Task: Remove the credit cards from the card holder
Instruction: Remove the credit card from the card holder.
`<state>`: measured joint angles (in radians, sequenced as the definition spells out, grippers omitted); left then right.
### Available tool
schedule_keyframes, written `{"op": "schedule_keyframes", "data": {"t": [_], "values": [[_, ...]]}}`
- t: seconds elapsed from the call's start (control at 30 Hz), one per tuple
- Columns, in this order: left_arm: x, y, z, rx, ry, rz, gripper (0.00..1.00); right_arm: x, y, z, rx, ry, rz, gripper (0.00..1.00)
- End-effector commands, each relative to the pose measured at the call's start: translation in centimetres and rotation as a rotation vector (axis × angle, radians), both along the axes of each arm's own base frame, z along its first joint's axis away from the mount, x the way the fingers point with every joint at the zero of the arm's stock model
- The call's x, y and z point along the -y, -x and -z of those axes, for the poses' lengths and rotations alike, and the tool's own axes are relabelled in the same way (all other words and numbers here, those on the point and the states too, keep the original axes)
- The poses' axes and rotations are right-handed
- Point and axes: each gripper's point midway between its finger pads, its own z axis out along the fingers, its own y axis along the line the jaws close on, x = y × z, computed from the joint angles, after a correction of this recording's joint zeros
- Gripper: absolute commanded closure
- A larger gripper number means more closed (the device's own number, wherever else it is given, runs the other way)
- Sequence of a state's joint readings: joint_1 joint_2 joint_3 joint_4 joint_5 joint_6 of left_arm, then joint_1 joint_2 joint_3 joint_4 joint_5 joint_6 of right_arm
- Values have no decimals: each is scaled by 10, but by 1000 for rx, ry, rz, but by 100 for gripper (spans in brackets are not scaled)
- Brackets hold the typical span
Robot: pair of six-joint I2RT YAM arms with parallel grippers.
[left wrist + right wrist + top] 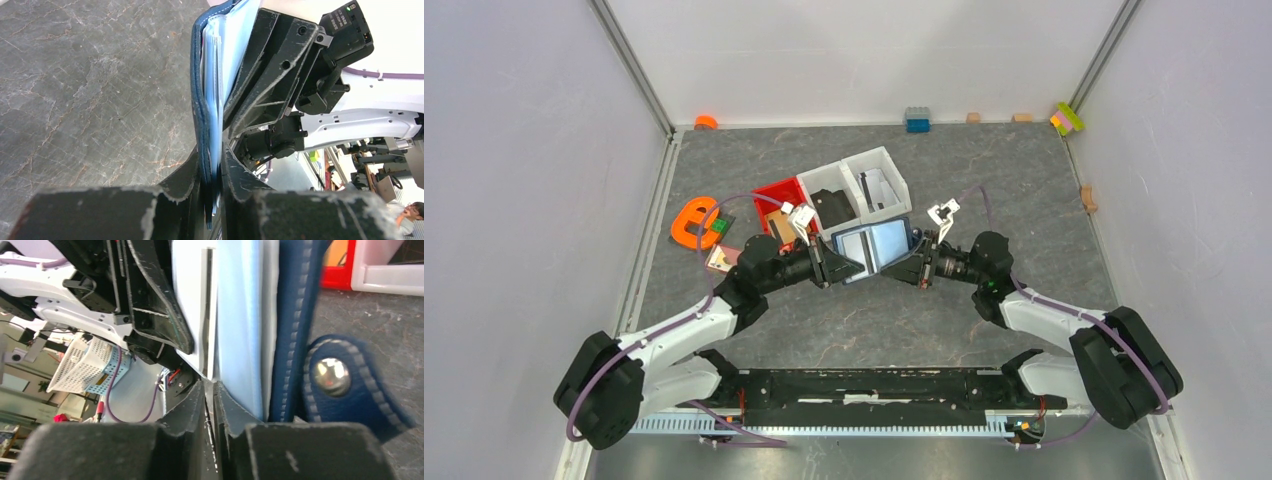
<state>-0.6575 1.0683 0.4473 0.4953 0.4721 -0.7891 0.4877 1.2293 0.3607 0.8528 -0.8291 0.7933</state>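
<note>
Fingers: left gripper (211, 156) pinches the card holder (876, 242) by its navy edge; right gripper (208, 388) is slightly open and opening at its pale inner layer (card or pocket, unclear).
Surface: grey marbled table (854, 330), white walls (854, 50).
Card holder: open between the grippers, beside white bins (886, 162); light-blue lining.

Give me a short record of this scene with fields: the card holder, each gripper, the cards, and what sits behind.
card holder: open, pale inside facing up, between both grippers
left gripper: shut on the holder's left edge
right gripper: slightly open and opening near the holder's middle, at a thin inner layer
cards: cannot tell them apart from the pale lining
behind: white bins and a red bin
</note>
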Motion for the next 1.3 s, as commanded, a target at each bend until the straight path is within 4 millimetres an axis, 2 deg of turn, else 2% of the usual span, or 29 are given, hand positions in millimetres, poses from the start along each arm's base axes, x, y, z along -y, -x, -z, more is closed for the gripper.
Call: {"op": "schedule_keyframes", "data": {"t": [0.0,0.03,0.27,0.43,0.57,0.8,1.0,1.07,1.17,1.27], "values": [[3,-1,-24,110,56,20,98,0,9,-23,65,-74,-47,77],[4,0,-25,110,61,34,98,0,10,-24,65,-78,-50,72],[17,7,-25,68,97,128,98,-3,12,-22,62,-72,-65,60],[20,10,-27,66,114,154,98,-5,13,-21,55,-68,-70,58],[18,10,-29,78,115,142,98,-4,-1,-3,45,31,-11,52],[16,10,-29,86,109,133,98,4,-15,5,76,125,72,48],[22,16,-30,71,124,199,98,-3,-5,3,53,83,-7,53],[23,17,-28,62,121,209,98,-4,-1,-3,61,56,-30,58],[25,16,-26,51,119,217,98,-7,9,-10,56,6,-76,72],[26,15,-23,39,112,220,97,-7,20,-24,54,-68,-123,79]]}}
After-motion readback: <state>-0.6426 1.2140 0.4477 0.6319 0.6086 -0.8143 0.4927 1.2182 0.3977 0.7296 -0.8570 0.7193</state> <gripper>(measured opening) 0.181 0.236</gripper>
